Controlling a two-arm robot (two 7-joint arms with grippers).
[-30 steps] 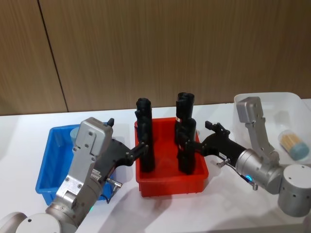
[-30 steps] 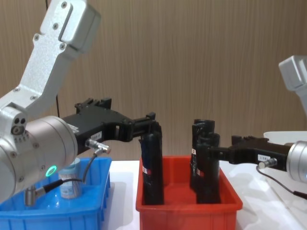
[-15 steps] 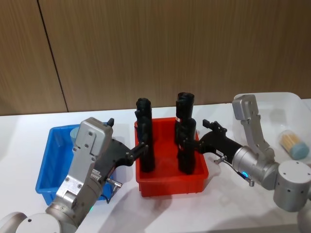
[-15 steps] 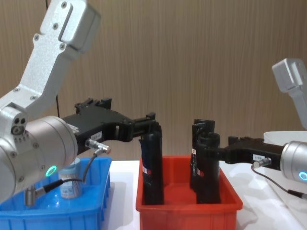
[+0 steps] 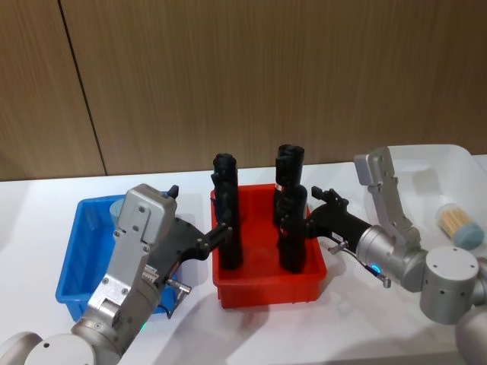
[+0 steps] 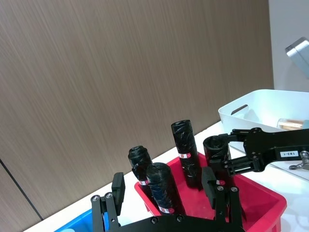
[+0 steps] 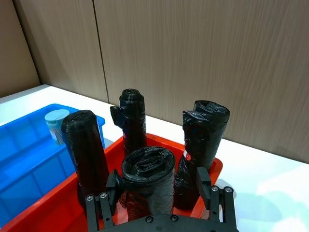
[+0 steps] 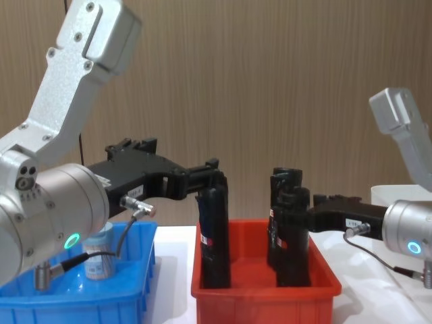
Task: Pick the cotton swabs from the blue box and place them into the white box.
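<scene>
Head view, red bin (image 5: 266,293): glossy plastic, four crinkled black rolls (image 5: 228,239) upright.
Left gripper (image 5: 222,232): fingers spread around front-left roll.
Right gripper (image 5: 301,225): fingers apart, flanking front-right roll.

White table (image 5: 38,205): blue box (image 5: 76,258), red bin (image 5: 266,285), white box (image 5: 449,163).

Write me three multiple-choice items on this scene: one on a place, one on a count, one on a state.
1. Where does the cotton swab tub on the robot's right lie?
A. red bin
B. white box
C. bare table

2. How many black rolls stand in the red bin?
A. two
B. four
C. six

3. How do the right gripper's jaws stand?
A. open around a black roll
B. shut on a swab tub
C. shut on nothing

Answers:
1 B, the tub rests inside the white box.
2 B, the right wrist view shows four.
3 A, one jaw stands on each side of the nearest black roll.
</scene>
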